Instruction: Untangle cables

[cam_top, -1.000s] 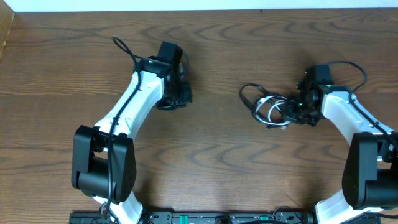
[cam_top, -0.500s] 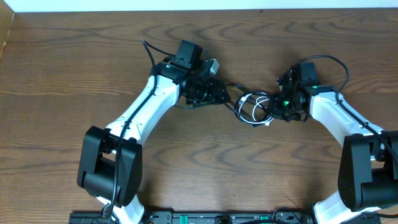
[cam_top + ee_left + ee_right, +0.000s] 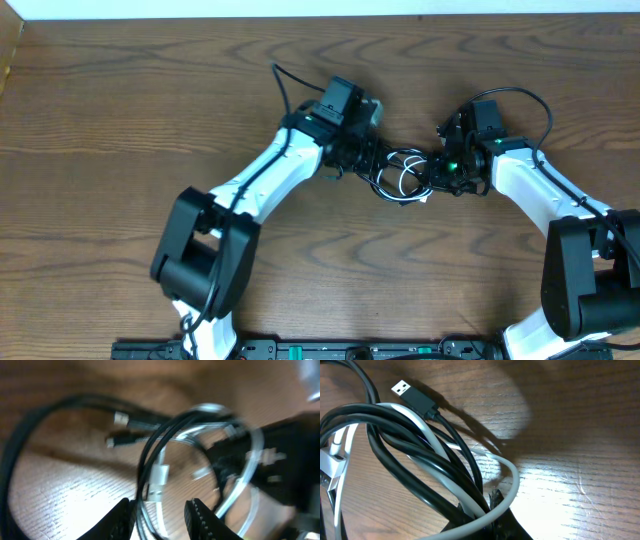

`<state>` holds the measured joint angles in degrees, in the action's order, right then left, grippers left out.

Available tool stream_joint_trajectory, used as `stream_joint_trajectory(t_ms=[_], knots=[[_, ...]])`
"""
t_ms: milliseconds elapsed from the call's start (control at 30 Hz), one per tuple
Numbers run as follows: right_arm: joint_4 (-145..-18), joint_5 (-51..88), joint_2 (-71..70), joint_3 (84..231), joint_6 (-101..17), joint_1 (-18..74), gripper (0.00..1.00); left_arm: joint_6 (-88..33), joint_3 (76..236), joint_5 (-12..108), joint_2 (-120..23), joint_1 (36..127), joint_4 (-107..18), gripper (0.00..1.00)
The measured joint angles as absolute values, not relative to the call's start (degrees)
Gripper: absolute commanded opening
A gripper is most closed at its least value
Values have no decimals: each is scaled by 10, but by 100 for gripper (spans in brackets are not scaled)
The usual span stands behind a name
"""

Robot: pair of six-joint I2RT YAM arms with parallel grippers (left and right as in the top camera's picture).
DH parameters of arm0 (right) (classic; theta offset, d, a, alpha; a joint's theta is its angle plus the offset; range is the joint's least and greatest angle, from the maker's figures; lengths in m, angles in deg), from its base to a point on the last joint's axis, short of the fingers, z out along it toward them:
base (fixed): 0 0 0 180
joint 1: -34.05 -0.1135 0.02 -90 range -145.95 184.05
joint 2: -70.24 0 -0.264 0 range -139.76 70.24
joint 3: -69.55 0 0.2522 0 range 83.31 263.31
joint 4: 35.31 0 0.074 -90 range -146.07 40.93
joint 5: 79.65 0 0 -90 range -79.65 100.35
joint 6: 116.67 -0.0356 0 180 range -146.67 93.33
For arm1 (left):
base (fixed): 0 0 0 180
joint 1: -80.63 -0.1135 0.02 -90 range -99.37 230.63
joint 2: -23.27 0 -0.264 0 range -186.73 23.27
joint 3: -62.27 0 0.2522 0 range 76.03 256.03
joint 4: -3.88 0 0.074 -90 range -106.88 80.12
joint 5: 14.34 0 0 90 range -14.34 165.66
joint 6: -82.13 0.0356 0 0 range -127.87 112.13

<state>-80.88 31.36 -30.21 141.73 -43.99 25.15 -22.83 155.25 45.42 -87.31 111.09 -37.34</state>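
A: Where do the cables (image 3: 400, 176) sit?
B: In one tangled coil on the table (image 3: 120, 120), a little toward 3 o'clock of its middle, between the two arms

A: And the left gripper (image 3: 366, 160)?
B: At 9 o'clock of the coil, its fingers (image 3: 121, 516) partly open and gripping nothing. Blurred loops of the black cable (image 3: 142, 467) and white cable (image 3: 159, 474) lie just beyond the gap

A: The right gripper (image 3: 440, 172)?
B: At 3 o'clock of the coil, clamped on both cables where they bunch together. A black USB plug (image 3: 405, 390) lies loose at 11 o'clock in its wrist view
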Motion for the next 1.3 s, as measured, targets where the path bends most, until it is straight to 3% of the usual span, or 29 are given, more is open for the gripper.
stream_joint_trajectory(t_ms=[667, 767, 833, 867, 1067, 1167, 1300], knots=[[-763, 354, -301, 1416, -430, 251, 3, -185, 1553, 414, -972, 1141, -424, 35], [-762, 372, -288, 1416, -429, 252, 3, -188, 1554, 413, -972, 1139, -422, 27], [-762, 383, -271, 1416, -429, 253, 2, -198, 1554, 413, -972, 1135, -415, 10], [-763, 391, -258, 1415, -429, 253, 2, -206, 1554, 413, -972, 1132, -412, 8], [-789, 417, -203, 1413, -436, 270, 3, -250, 1563, 388, -972, 1107, -399, 7], [-807, 426, -198, 1413, -445, 291, 8, -260, 1565, 359, -968, 1089, -397, 7], [-842, 407, -195, 1412, -455, 312, 25, -261, 1562, 360, -940, 1058, -403, 7]])
